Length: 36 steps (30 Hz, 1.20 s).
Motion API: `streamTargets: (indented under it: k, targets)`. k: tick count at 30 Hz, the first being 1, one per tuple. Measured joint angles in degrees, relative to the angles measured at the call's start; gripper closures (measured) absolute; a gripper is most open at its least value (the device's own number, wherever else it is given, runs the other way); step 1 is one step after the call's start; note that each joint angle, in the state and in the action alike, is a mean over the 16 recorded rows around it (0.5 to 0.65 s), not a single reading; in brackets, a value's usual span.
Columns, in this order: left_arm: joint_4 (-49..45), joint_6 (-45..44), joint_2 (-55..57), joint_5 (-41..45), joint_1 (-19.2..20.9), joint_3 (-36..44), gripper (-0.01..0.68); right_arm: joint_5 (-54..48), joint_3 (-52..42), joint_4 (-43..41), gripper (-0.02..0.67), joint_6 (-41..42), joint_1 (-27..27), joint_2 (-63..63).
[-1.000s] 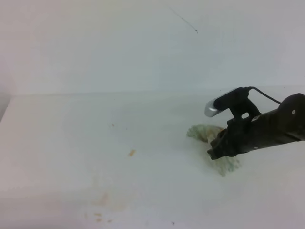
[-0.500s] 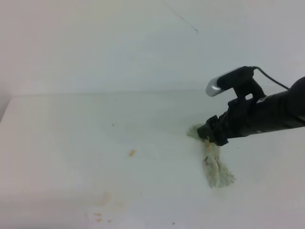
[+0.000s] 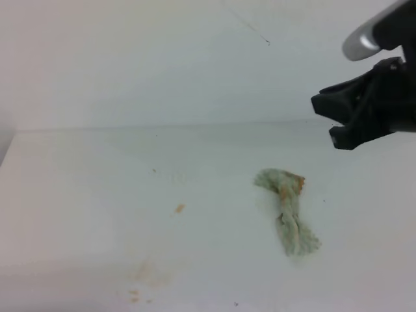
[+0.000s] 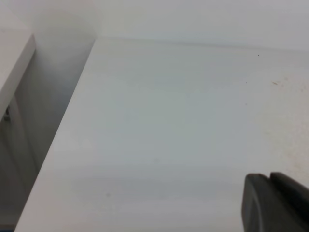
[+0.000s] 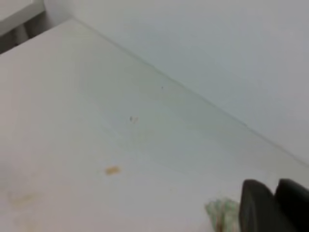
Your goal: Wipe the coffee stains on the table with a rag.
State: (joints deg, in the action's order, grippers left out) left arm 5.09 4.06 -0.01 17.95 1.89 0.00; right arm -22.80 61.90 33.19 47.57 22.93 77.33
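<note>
Above the table's (image 3: 78, 195) far edge, right gripper (image 3: 328, 120), jaws narrowly apart, empty; rag (image 3: 289, 211) well below.

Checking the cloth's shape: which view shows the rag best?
The exterior high view: the whole rag lies bunched on the table, orange patch visible. The right wrist view catches only a corner; the left wrist view shows none.

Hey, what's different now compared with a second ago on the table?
The right gripper let go of the rag and rose up and to the right, away from it. The rag, pinched into a long bunch, now lies alone on the table. The coffee stains are unchanged, still left of the rag.
</note>
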Motion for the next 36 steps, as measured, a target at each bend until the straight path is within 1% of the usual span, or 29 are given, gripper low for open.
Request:
streamTargets:
  k: [4,7,9,16,23,28,36]
  targets:
    - [0.0,0.0,0.0,0.0,0.0,0.0,0.675,-2.1,-2.0,-3.9,0.564,-2.3,0.0,-6.1]
    - [0.0,0.0,0.0,0.0,0.0,0.0,0.675,-2.6,-5.2,-6.7,0.615,-4.5,0.0,-10.9]
    - [0.0,0.0,0.0,0.0,0.0,0.0,0.675,-2.2,-8.0,-8.3,0.634,-6.2,0.0,-14.4]
    - [0.0,0.0,-0.2,-0.1,0.0,0.3,0.674,2.8,-21.3,-12.0,0.644,-12.4,0.0,-28.0]
    - [0.0,0.0,-0.8,-0.5,-0.1,1.1,0.673,7.8,-32.2,-12.2,0.645,-15.2,0.0,-38.7]
    - [-0.1,0.0,-1.0,-0.6,-0.1,1.3,0.673,8.6,-35.6,-12.1,0.646,-15.7,0.0,-42.2]
    - [0.0,0.0,-0.5,-0.3,0.0,0.7,0.674,7.1,-36.5,-12.1,0.647,-15.8,0.1,-43.2]
